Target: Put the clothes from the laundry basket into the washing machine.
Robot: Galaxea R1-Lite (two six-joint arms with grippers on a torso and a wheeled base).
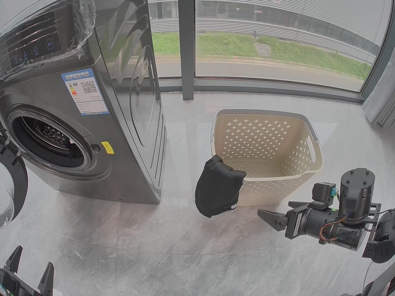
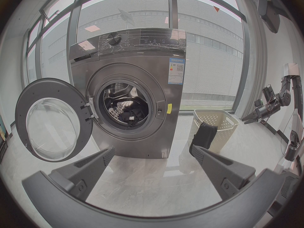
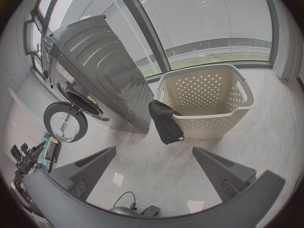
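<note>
The grey washing machine [image 1: 123, 103] stands at the left with its round door [image 2: 52, 121] swung wide open. Dark clothes [image 2: 131, 114] lie inside the drum. To its right sits the cream laundry basket [image 1: 267, 114], and a black garment [image 1: 218, 188] hangs over its near left corner, draped down the outside. The basket's inside looks bare. My right gripper [image 1: 273, 214] hovers open, low to the right of the garment, pointing toward it with nothing held. My left gripper [image 1: 34, 256] stays open well above the floor in front of the machine, facing the drum opening [image 2: 123, 106].
A glass window wall [image 1: 267, 33] runs behind the machine and basket, with a curtain [image 1: 380, 99] at the far right. Smooth grey floor [image 1: 164, 243] lies open in front of both. A cable and small device [image 3: 136, 206] on my own body show below the right gripper.
</note>
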